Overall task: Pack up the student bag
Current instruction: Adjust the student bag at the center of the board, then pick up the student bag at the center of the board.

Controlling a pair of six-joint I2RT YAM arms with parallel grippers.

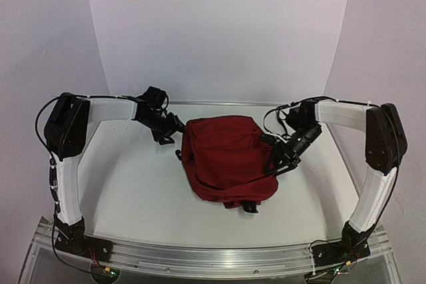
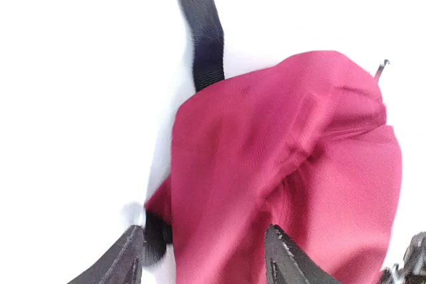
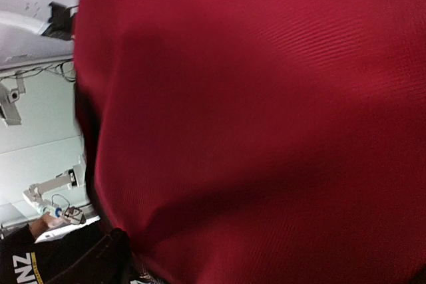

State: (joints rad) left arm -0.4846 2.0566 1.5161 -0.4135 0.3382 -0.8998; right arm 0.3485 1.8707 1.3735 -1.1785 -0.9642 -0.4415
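Left gripper (image 1: pixel 172 132): your jaws stand apart just left of the table's (image 1: pixel 133 191) centre, with a corner of the student bag (image 1: pixel 223 157) just ahead of the fingertips. Right gripper (image 1: pixel 274 159): against bag's side, right of table's centre; your wrist view shows mostly red cloth, so clamped or loose, cannot tell. Bag lies at table's centre: dark red soft fabric, slumped, creased, black strap (image 2: pixel 203 24) trailing onto table.

Bag (image 1: pixel 223 157): 1. Table (image 1: pixel 133 191): 1, under bag. Arms: 2, left arm (image 1: pixel 66 177) and right arm (image 1: pixel 371 194), flanking bag.
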